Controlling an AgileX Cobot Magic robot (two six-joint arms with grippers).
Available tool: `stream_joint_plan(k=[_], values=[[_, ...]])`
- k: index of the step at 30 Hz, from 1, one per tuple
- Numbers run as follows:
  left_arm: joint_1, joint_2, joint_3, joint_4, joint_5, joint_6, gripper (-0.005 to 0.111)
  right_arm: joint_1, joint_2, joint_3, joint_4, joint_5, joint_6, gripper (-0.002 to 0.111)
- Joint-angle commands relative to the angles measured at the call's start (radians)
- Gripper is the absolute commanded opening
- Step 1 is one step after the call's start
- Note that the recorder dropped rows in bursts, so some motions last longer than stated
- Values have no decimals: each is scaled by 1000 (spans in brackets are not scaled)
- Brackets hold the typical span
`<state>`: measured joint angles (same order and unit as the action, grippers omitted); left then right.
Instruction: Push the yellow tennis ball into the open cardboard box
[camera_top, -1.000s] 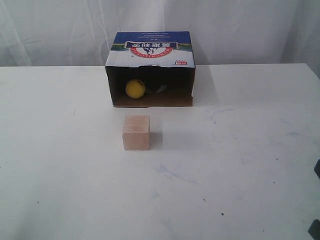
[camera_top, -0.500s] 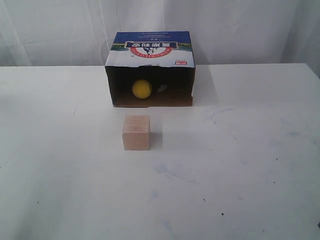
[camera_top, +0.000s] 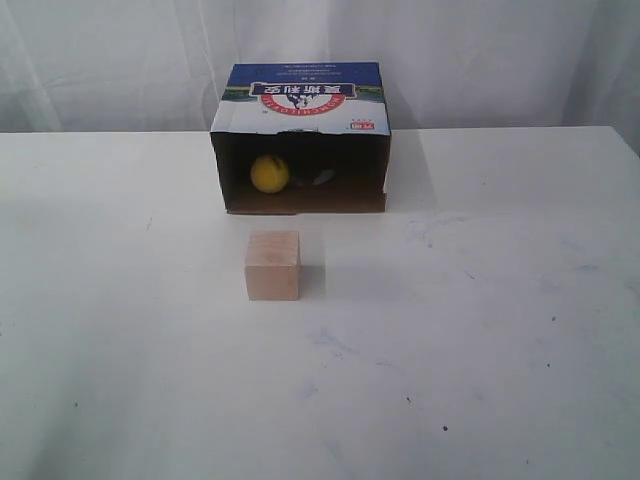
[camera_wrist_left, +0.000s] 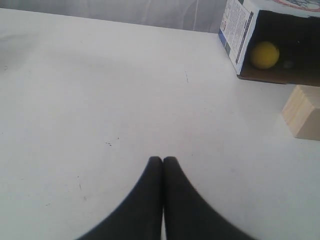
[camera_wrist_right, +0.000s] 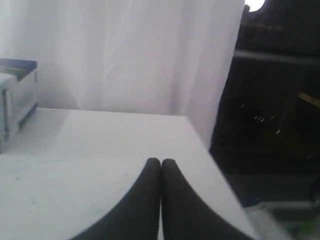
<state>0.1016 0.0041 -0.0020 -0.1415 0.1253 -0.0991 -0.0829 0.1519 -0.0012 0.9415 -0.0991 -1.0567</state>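
Observation:
The yellow tennis ball (camera_top: 269, 173) lies inside the open cardboard box (camera_top: 300, 95), towards the left of its dark interior. The left wrist view shows the ball (camera_wrist_left: 264, 54) inside the box (camera_wrist_left: 238, 30) too. The box lies on its side with its opening towards the front of the table. Neither gripper appears in the exterior view. My left gripper (camera_wrist_left: 163, 160) is shut with nothing in it, over bare table far from the box. My right gripper (camera_wrist_right: 160, 161) is shut and empty, near the table's right edge, with one corner of the box (camera_wrist_right: 19, 102) in sight.
A pale wooden cube (camera_top: 273, 265) stands in front of the box opening, also seen as the cube (camera_wrist_left: 303, 112) in the left wrist view. The white table (camera_top: 480, 330) ends at a dark drop beyond its right edge (camera_wrist_right: 210, 150). A white curtain hangs behind.
Inside the box the ball rolled a little right, then back to the left. A dark arm part at the exterior view's lower right edge has left the picture.

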Motion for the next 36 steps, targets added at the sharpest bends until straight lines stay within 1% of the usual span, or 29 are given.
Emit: stream_joint_plan(k=[1,2,3,4,5,6,7,8,11,12,14,16,17,19,21,36], values=[[2,-4,2,-5,-1,-7,0,-48,-4,1,-1027,-15,931,0],[2,-4,2,-5,-1,-7,0,-56,-4,1,-1172,46,1109,0],[2,-4,2,-5,-1,-7,0,-59,-4,1,-1245,119,1200,0],[2,-4,2,-5,-1,-7,0,-57,-4,1,-1271,215,1240,0],[2,-4,2,-5,-1,-7,0,-57,-4,1,-1255,329,1240,0],[2,-4,2,-5,-1,-7,0,-57,-4,1,-1259,388,1220,0],[2,-4,2,-5,-1,-7,0,-57,-4,1,-1286,460,1116,0],[5,-4,2,-3,-1,-5,0,-57,-2,1,-1282,492,1072,0],[5,-4,2,-3,-1,-5,0,-57,2,1,-1235,497,1057,0],[5,-4,2,-3,-1,-5,0,-57,2,1,-1204,462,1038,0],[5,-4,2,-3,-1,-5,0,-57,2,1,-1053,390,940,0],[5,-4,2,-3,-1,-5,0,-57,0,1,-864,362,831,0],[5,-4,2,-3,-1,-5,0,-57,-2,1,-857,367,801,0],[5,-4,2,-3,-1,-5,0,-57,-2,1,-927,398,792,0],[5,-4,2,-3,-1,-5,0,-57,-2,1,-959,412,796,0],[5,-4,2,-3,-1,-5,0,-57,-2,1,-959,412,798,0]])
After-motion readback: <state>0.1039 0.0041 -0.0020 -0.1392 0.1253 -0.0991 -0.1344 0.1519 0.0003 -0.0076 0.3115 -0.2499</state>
